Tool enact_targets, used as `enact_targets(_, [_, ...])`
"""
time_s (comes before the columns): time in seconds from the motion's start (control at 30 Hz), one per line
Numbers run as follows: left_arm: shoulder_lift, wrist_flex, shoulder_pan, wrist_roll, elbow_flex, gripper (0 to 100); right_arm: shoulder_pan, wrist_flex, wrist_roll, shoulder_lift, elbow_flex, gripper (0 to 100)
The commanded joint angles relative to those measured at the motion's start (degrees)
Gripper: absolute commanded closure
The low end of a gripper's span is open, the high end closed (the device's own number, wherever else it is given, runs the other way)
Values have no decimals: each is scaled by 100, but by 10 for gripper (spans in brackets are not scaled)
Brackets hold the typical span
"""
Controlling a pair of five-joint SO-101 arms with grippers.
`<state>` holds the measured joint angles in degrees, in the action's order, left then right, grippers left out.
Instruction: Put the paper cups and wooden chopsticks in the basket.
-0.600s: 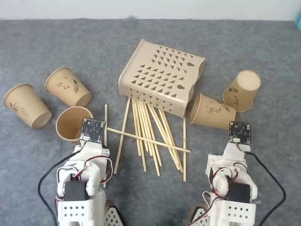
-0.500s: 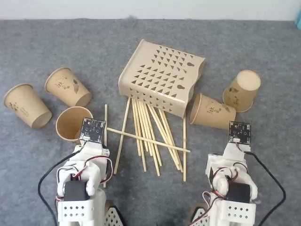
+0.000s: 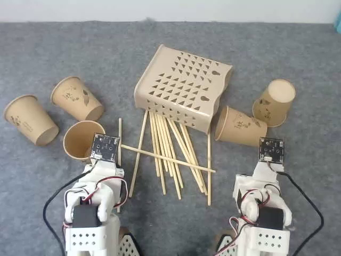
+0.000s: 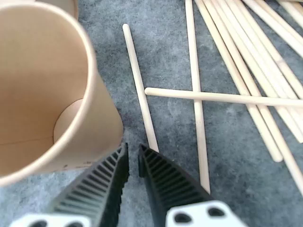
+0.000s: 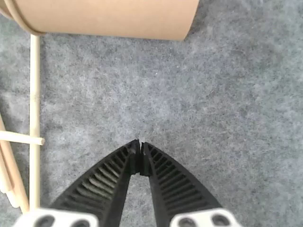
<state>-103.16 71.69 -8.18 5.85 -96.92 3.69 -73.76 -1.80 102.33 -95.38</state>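
The left claw (image 4: pixel 133 158) is clenched empty beside a paper cup (image 4: pixel 42 94), tips over a lone chopstick (image 4: pixel 137 90); the right claw (image 5: pixel 140 153) is clenched empty above the grey counter (image 5: pixel 227 94). The basket (image 3: pixel 184 88) lies on its side.

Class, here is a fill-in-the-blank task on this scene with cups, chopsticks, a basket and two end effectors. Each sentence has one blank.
1. There are ___ cups in all.
2. The right end effector is ___, holding nothing.
3. The cup beside the left end effector stands ___, mouth up.
4. The far ends of the chopsticks lie under the tipped-over ___.

Missing words: five; shut; upright; basket.
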Motion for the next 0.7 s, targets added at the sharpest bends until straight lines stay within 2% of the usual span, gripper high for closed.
enact_targets(0.0, [-35,26,0,9,40,966,40,-48,-35,22,-97,991])
enact_targets(0.47, [-35,26,-35,26,48,966,-22,13,-53,22,-97,990])
enact_targets(0.6, [-35,26,-44,35,119,966,-585,215,-35,145,220,989])
enact_targets(0.67, [-35,26,-44,35,268,966,-646,356,-35,180,299,989])
